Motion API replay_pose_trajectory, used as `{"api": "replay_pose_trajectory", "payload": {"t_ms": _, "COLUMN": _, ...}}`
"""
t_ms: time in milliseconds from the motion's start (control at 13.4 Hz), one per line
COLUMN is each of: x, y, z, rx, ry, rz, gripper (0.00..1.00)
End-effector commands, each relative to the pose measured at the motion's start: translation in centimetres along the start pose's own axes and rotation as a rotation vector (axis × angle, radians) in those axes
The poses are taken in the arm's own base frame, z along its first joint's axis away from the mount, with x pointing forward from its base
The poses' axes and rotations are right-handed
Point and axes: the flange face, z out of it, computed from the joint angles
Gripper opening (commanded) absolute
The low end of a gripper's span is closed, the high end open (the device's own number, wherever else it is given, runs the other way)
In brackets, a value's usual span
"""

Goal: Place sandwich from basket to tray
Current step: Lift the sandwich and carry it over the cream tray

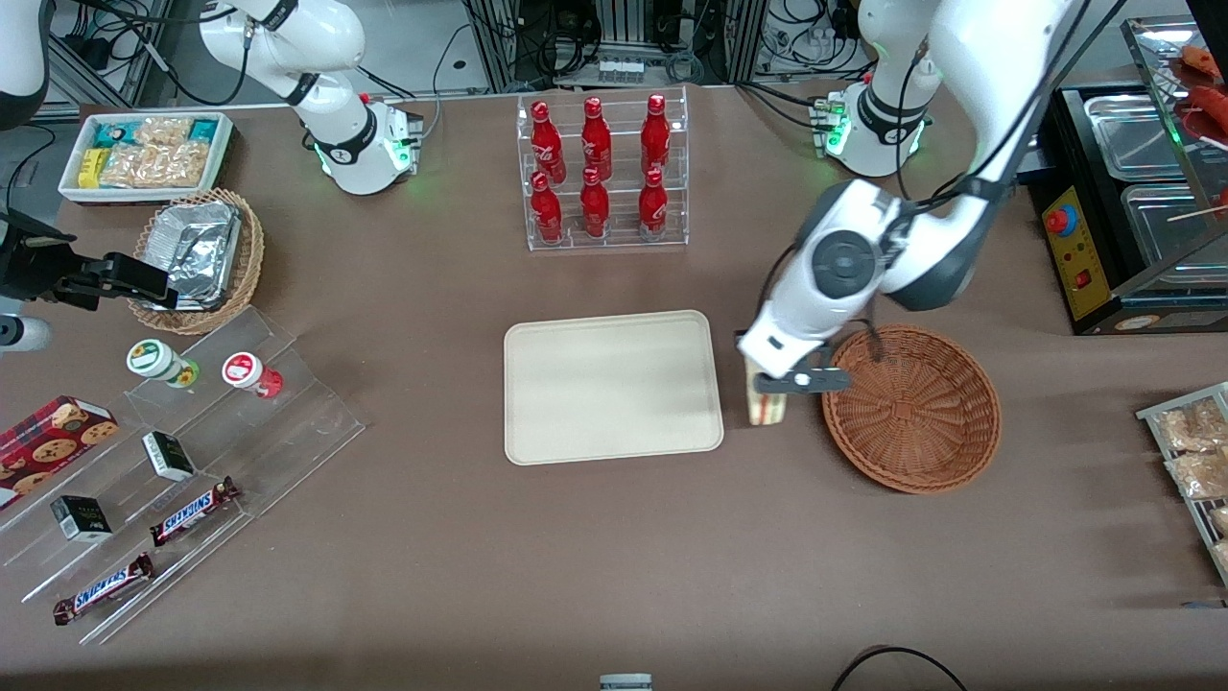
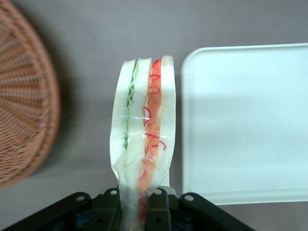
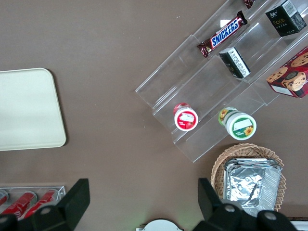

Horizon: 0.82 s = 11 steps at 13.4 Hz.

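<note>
The sandwich (image 2: pixel 144 130) (still wrapped) is clamped in the end effector (image 2: pixel 137 204). It is held above the tabletop (image 1: pixel 614 557) between basket (image 1: pixel 911 408) and tray (image 1: pixel 612 386).

The brown counter (image 1: pixel 614 557) carries the cream tray (image 1: pixel 612 387) at its middle, the reddish wicker basket (image 1: pixel 911 408) beside it toward the working arm's end, and a rack of red bottles (image 1: pixel 602 173) near the edge farthest from the front camera. The gripper (image 1: pixel 767 389) hangs between tray and basket.

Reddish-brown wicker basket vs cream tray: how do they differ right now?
Shape: the round reddish-brown woven wicker basket is bowl-like with raised sides, while the cream-beige rectangular tray is flat with a low rim. Surface: basket is woven, tray is smooth. Shared: both hold nothing, and both sit on the brown table. The left end effector, between them, grips the plastic-wrapped white-bread sandwich.
</note>
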Motion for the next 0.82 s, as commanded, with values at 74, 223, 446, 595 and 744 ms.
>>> {"api": "replay_pose_trajectory", "payload": {"t_ms": 74, "x": 1.0, "y": 7.4, "z": 1.4, "rx": 0.007, "ry": -0.008, "rz": -0.028, "gripper": 0.00}}
{"api": "replay_pose_trajectory", "payload": {"t_ms": 223, "x": 0.9, "y": 11.8, "z": 2.3, "rx": -0.004, "ry": -0.039, "rz": -0.073, "gripper": 0.00}}
{"api": "replay_pose_trajectory", "payload": {"t_ms": 446, "x": 1.2, "y": 16.0, "z": 4.7, "rx": -0.027, "ry": -0.045, "rz": -0.091, "gripper": 0.00}}
{"api": "replay_pose_trajectory", "payload": {"t_ms": 595, "x": 1.6, "y": 18.2, "z": 5.8, "rx": -0.045, "ry": -0.047, "rz": -0.110, "gripper": 0.00}}
{"api": "replay_pose_trajectory", "payload": {"t_ms": 744, "x": 1.0, "y": 19.2, "z": 6.3, "rx": -0.037, "ry": -0.041, "rz": -0.099, "gripper": 0.00}}
